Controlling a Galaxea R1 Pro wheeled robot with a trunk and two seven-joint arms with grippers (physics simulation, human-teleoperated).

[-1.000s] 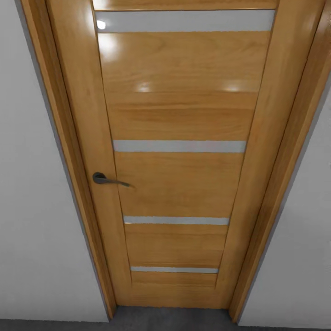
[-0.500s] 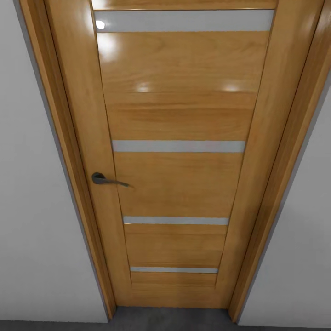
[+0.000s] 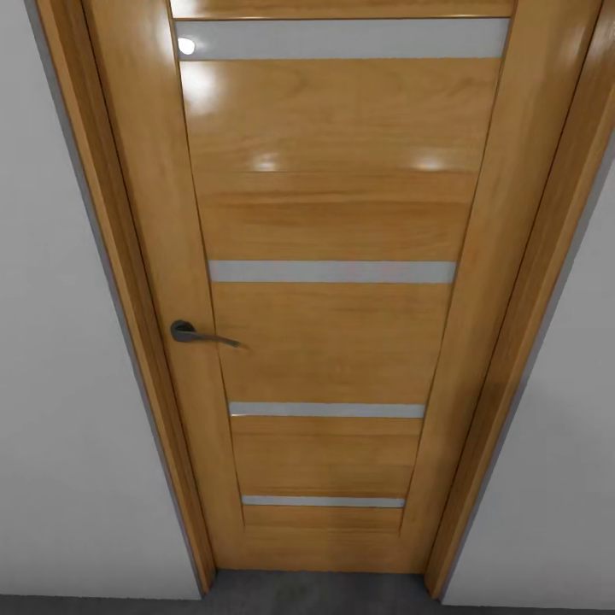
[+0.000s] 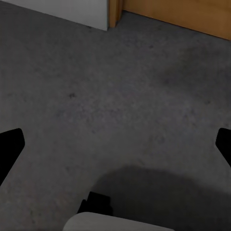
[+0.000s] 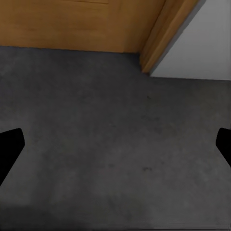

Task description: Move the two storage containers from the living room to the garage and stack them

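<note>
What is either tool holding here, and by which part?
Nothing. Both the left tool and the right tool are open, with bare concrete floor between their fingertips.

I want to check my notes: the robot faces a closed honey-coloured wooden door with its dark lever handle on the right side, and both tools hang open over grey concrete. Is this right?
Not quite. In the head view the dark lever handle sits on the left side of the wooden door, not the right. The rest holds: the door is closed, and the left tool and right tool hang open over the grey concrete floor.
</note>
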